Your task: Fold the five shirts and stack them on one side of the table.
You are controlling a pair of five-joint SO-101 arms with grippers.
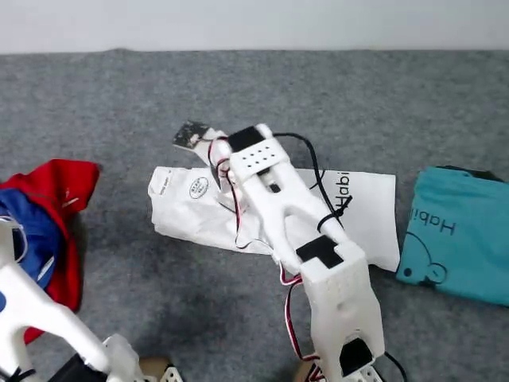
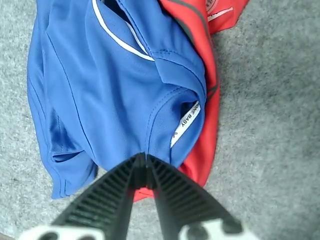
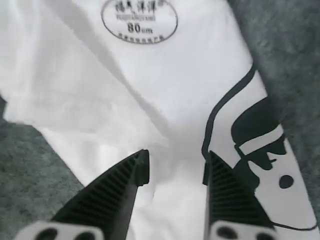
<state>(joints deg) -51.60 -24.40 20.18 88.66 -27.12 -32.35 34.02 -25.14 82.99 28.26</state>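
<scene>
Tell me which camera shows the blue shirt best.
The left wrist view: the blue shirt spreads across it, collar and label plain, lying on a red shirt. The high view catches just a patch at its left edge. The right wrist view faces a white shirt.

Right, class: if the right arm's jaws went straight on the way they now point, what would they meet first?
The white shirt. The jaws stand open over it, aimed at plain cloth beside its black print, so they would likely touch fabric first; how soon is unclear.
</scene>
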